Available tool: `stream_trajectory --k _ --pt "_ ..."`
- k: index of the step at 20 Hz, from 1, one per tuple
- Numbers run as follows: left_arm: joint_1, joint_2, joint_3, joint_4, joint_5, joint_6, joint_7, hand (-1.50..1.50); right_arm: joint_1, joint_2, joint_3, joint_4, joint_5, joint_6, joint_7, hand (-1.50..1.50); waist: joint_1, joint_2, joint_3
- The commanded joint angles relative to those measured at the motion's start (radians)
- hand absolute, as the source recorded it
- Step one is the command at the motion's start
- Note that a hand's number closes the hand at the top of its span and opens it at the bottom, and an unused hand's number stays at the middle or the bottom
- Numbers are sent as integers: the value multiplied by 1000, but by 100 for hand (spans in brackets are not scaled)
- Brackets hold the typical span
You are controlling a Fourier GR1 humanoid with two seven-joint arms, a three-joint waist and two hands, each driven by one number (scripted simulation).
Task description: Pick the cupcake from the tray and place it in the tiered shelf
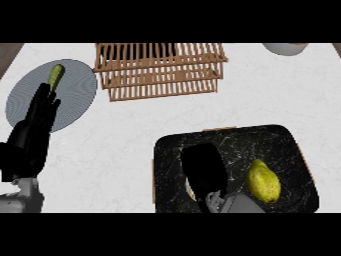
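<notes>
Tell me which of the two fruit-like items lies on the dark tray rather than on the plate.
The yellow-green pear-like fruit lies on the black tray, beside the right hand. The other, a slim green item, rests on the grey plate at far left.

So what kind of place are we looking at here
Probably a kitchen counter: a pale marbled top carrying a wooden tiered shelf, a grey plate with a green vegetable, and a dark tray holding a yellow fruit.

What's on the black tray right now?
On the black tray: a yellow-green pear-like fruit at its right, and the right hand lying over its left half. Just a cupcake's pale edge shows; the rest of it beneath that hand is covered.
</notes>
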Motion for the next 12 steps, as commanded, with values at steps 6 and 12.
stream_trajectory --k 6,12 --pt "-53 -27 -29 14 -18 14 29 0 -203 83 128 -45 -313 -227 426 150 28 8 11" --pt "-36 -13 -25 21 -18 -4 14 0 -356 84 112 -127 -293 -532 546 150 34 1 10"
